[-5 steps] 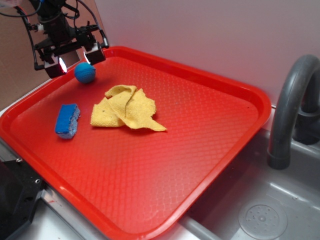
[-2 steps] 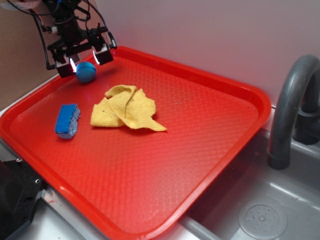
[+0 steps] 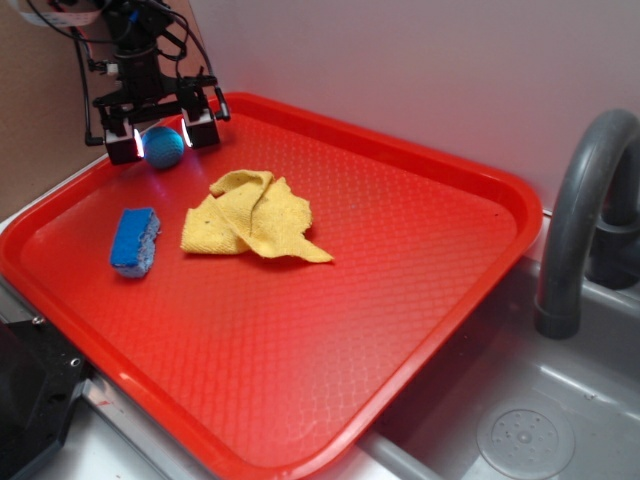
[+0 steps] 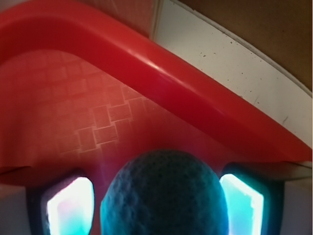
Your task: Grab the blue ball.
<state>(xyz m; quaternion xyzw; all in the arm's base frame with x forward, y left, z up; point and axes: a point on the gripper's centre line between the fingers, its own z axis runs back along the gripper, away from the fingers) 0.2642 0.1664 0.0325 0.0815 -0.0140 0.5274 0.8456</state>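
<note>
Well, the big red tray [image 3: 420, 260] sat by the sink [image 3: 530, 420]. On it lay a yellow cloth [image 3: 255, 217] and a blue sponge [image 3: 134, 240]. Up in the far corner, the end effector [image 3: 161, 137] was open wide around the blue ball [image 3: 163, 147], one finger on each side, ready to squeeze.

The arm [image 3: 135, 45] is black, built of blocky, angular parts, with thin black cables looping loosely around its upper section. A pale patch shows at its very top, at the edge of the exterior view. The gripper [image 3: 162, 132] is a black crossbar carrying two short, squared black fingers [image 3: 200, 125]. Each finger bears a glossy pad on its inner face, glaring white in the exterior view. In the wrist view the pads [image 4: 71, 205] glow pale cyan-white inside dark rounded frames.
</note>
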